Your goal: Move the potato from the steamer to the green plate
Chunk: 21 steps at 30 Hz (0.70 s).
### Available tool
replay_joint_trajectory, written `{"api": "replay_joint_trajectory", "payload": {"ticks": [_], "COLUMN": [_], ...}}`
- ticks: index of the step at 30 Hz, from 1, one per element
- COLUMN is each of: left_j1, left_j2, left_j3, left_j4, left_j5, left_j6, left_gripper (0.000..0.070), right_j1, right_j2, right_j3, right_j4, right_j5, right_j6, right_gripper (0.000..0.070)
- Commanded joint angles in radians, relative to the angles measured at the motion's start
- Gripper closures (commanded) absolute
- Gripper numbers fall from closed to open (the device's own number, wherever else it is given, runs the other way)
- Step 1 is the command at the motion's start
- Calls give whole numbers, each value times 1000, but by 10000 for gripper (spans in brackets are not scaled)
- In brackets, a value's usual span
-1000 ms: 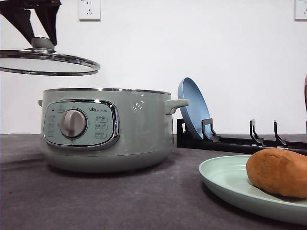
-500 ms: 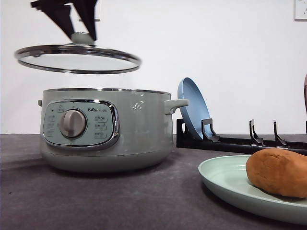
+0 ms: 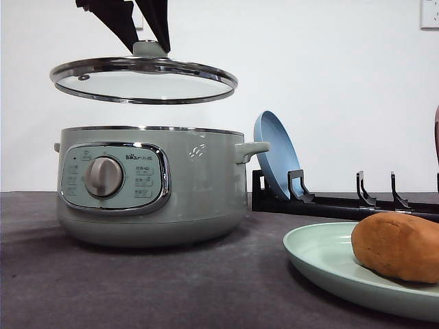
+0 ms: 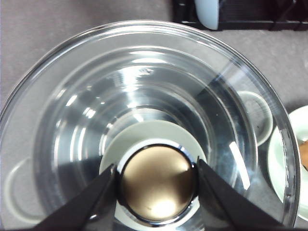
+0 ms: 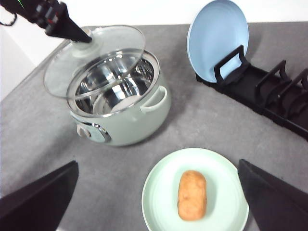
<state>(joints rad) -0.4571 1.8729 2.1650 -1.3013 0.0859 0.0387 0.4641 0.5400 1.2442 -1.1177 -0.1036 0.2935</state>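
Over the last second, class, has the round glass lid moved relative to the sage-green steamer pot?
Yes. The round glass lid has moved rightward, now hanging above the sage-green steamer pot.

Bright, even light throughout, soft shadow pooling under the steamer (image 3: pixel 151 188) on the table (image 3: pixel 137 288). Strong white glare streaking across the glass lid (image 4: pixel 144 110) and its shiny knob (image 4: pixel 158 184) in the left wrist view. Slightly soft focus on the near potato (image 3: pixel 396 245) in front. Right wrist view clear, mild washout at the wall.

The steamer (image 3: pixel 152 185) carries a "Bear" logo on its control panel (image 3: pixel 113 178); the button labels are too small to read.
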Motion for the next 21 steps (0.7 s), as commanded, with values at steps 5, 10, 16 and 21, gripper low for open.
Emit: {"api": "replay_joint_trajectory", "payload": {"ticks": [5, 10, 16, 21], "left_j1": [-9, -10, -10, -14], "left_j2": [5, 6, 6, 13], "left_j3": [-21, -54, -80, -86], "left_j4": [43, 70, 89, 105], "left_j5": [7, 8, 8, 7], "left_j6": [2, 2, -1, -2], "left_gripper": [700, 700, 700, 700], "right_j1": [6, 6, 6, 6], "right_j2": [5, 5, 5, 5], "right_j3": [20, 20, 20, 20], "right_j4": [10, 10, 11, 17], "right_j5": [1, 0, 0, 0], "right_j6": [6, 6, 9, 10], "right_gripper": [11, 11, 11, 11]}}
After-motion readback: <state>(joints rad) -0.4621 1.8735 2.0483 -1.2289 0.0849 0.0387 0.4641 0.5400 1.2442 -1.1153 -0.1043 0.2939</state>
